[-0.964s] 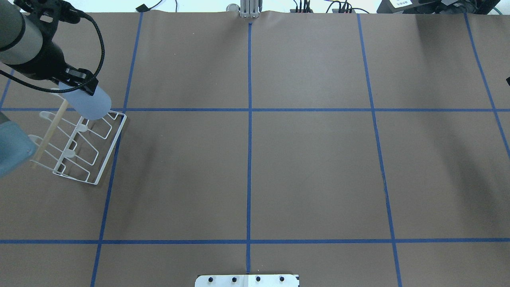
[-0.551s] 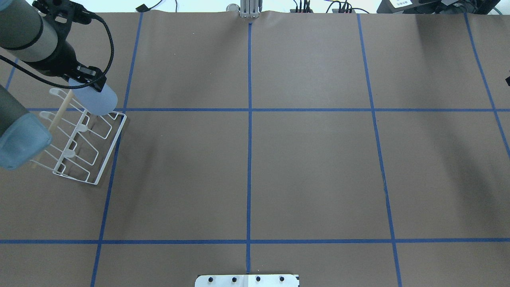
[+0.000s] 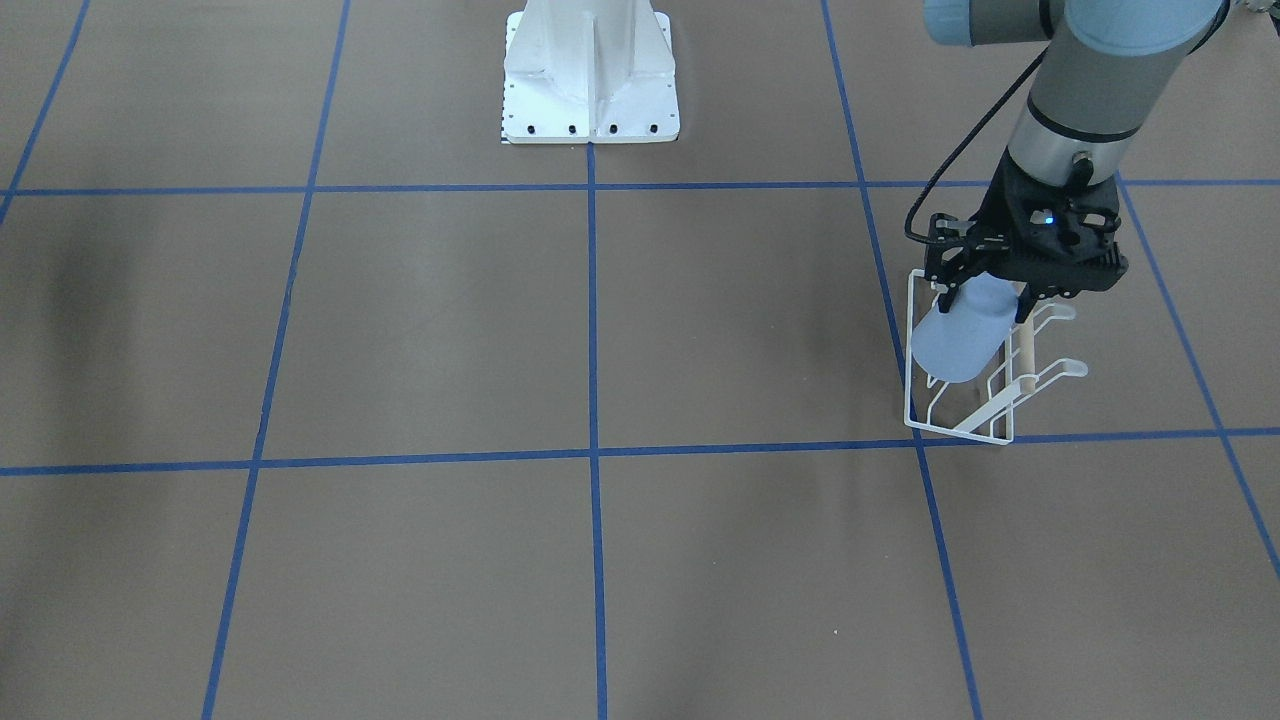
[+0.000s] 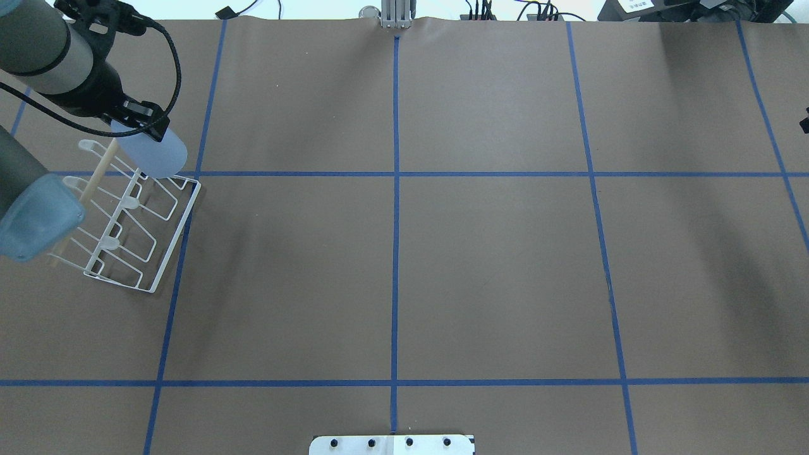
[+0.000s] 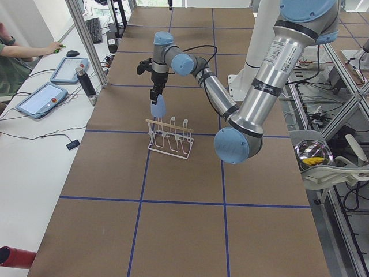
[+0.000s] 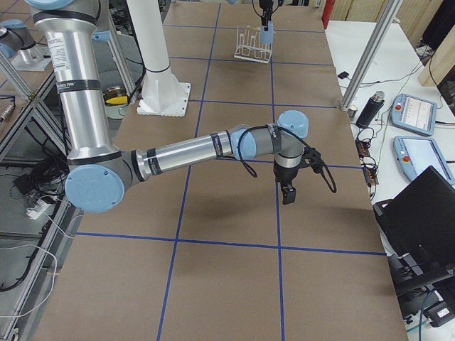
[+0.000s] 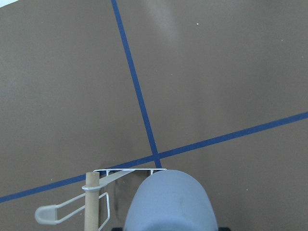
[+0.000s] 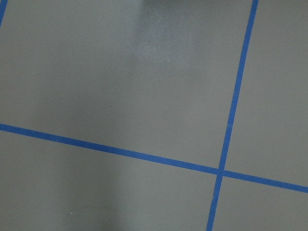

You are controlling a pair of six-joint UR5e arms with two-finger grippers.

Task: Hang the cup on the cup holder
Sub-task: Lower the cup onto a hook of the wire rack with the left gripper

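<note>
My left gripper [image 4: 139,126] is shut on the pale blue-grey cup [image 4: 156,155]. It holds the cup tilted in the air over the far end of the white wire cup holder [image 4: 111,242], beside the holder's wooden dowel [image 4: 89,189]. The front view shows the cup [image 3: 958,342] hanging under the gripper [image 3: 985,295], above the rack's prongs [image 3: 1060,369]. The left wrist view shows the cup's base [image 7: 171,202] next to the dowel [image 7: 90,202]. The right gripper [image 6: 288,195] hovers over bare table far from the rack; I cannot tell if it is open or shut.
The rack stands at the table's left end in the overhead view. The robot's white base plate [image 4: 392,444] is at the near edge. Blue tape lines [image 4: 395,189] grid the brown table. An operator, tablets [image 5: 40,99] and a bottle sit beyond the far edge.
The left gripper has carried the cup a little toward the table's far side and slightly right. It moved little in the last half second.
</note>
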